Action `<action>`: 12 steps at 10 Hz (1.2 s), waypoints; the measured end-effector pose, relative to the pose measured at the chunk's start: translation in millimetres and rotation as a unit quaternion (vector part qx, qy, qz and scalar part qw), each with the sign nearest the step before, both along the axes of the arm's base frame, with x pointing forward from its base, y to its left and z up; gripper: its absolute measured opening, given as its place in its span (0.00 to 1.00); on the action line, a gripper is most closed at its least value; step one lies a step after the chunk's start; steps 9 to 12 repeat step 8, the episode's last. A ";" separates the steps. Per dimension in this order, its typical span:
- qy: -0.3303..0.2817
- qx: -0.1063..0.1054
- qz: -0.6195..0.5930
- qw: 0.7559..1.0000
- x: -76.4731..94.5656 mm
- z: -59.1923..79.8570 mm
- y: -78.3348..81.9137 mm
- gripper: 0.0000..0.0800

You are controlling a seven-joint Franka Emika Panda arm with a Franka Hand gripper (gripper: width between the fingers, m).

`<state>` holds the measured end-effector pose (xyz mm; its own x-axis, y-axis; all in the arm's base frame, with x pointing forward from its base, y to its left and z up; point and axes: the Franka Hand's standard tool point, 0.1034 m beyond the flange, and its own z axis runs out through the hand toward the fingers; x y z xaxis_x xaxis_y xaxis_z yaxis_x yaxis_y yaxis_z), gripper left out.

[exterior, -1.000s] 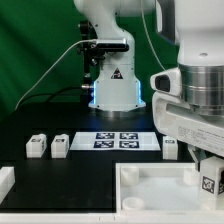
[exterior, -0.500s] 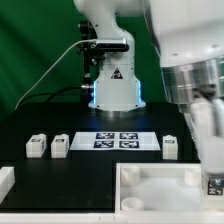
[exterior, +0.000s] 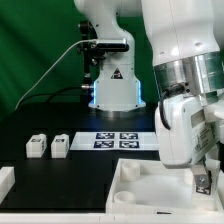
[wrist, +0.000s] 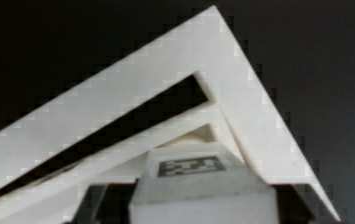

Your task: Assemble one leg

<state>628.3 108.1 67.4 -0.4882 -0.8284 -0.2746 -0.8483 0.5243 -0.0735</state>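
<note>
Gripper (exterior: pixel 203 183) clamped on a leg (wrist: pixel 192 178), tag face toward wrist camera; held over the corner of the white tray-like piece (exterior: pixel 150 183) at exterior view's right. Two more legs (exterior: pixel 37 146) (exterior: pixel 60 145) stand side by side on the black table, left of the marker board (exterior: pixel 120 140)

The tool (exterior: pixel 203 184) is cut off at the frame edge — its jaws closed on the leg.

The exterior view faces the robot base across the table (exterior: pixel 70 175) from low and near. The wrist view looks close down on the tray (wrist: pixel 192 90), which both share.
</note>
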 end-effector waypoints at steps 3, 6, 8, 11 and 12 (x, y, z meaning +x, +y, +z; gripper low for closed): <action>0.001 0.002 -0.003 1.000 -0.8 -1.2 1.7 0.67; -0.009 0.005 0.009 1.000 0.7 11.6 19.6 0.81; -0.015 0.005 0.018 1.000 1.7 17.2 23.2 0.81; -0.015 0.005 0.018 1.000 1.7 17.2 23.2 0.81; -0.015 0.005 0.018 1.000 1.7 17.2 23.2 0.81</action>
